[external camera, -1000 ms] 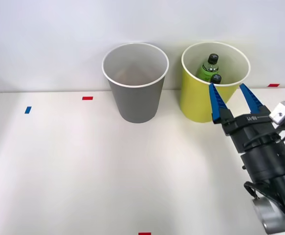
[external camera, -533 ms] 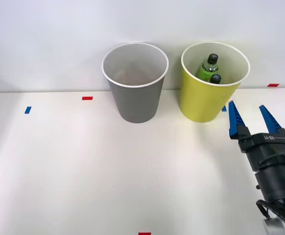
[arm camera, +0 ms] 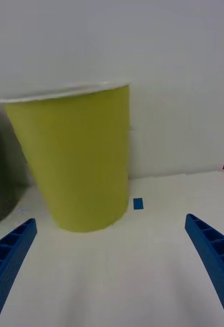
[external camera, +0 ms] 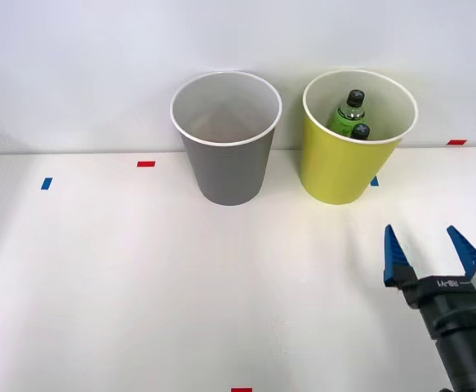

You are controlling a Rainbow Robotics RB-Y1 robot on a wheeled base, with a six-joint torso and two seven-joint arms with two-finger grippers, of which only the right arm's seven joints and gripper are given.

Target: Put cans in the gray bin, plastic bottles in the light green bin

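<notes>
Bottles first: 2 plastic bottles (external camera: pixel 350 114) stand inside the light green bin (external camera: pixel 335 175), so that sorting looks finished. Your right gripper (external camera: pixel 428 248) hangs released and empty, near that bin on the table (external camera: pixel 140 286). You can't see any can; the gray bin (external camera: pixel 225 171) hides its bottom. Check inside it before you reach again.
</notes>
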